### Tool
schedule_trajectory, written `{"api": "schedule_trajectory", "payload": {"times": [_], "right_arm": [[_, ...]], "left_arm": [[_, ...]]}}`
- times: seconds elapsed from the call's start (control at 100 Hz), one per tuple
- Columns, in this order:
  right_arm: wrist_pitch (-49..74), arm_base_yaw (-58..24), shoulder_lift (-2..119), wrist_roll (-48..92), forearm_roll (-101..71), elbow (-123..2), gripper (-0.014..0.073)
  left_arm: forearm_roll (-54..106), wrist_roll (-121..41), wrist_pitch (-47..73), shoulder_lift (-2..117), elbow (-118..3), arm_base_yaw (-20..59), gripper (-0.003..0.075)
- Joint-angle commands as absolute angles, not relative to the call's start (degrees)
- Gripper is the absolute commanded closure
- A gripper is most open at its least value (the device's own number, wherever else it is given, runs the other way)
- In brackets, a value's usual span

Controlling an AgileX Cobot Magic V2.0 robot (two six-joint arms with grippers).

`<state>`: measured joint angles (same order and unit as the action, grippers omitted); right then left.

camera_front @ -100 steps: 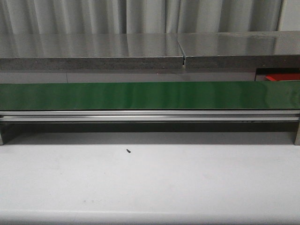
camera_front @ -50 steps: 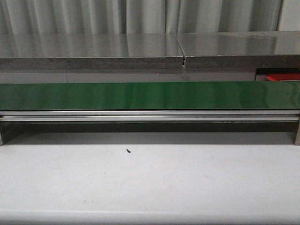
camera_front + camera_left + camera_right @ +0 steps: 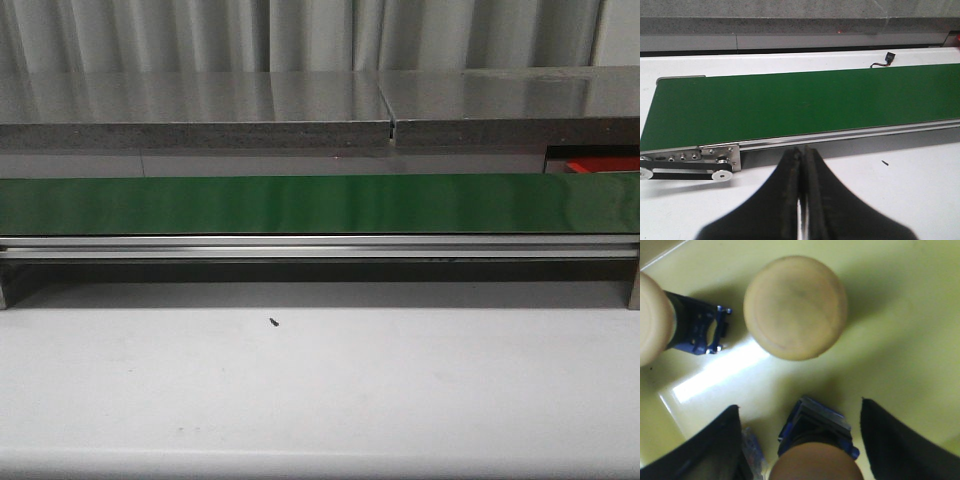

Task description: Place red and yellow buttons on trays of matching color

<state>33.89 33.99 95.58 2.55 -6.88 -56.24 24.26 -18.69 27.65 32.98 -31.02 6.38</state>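
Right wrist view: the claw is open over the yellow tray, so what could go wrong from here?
The open right claw straddles a blue-based yellow button lying on the glossy yellow tray. Two more round yellow buttons sit close by; a careless move might knock them. A button may also roll on the smooth tray.

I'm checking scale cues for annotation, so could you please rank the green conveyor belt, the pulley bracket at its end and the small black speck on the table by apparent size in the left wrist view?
Largest to smallest:
1. green conveyor belt
2. pulley bracket
3. black speck, tiny
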Motion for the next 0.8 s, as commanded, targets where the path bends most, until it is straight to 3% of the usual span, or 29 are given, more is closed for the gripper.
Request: {"api": "schedule_trajectory", "payload": {"times": [0.0, 0.27, 0.79], "right_arm": [[32.85, 34.09, 91.29, 2.63, -7.1, -57.74, 0.0009], [31.04, 30.53, 80.69, 3.23, -7.11, -58.87, 0.0013], [29.6, 5.47, 51.34, 11.36, -7.07, -52.67, 0.0016]], "left_arm": [[25.47, -18.12, 23.58, 33.32, -32.61, 6.77, 0.0739], [25.47, -18.12, 23.58, 33.32, -32.61, 6.77, 0.0739], [25.47, -18.12, 23.58, 33.32, -32.61, 6.77, 0.0739]]}}
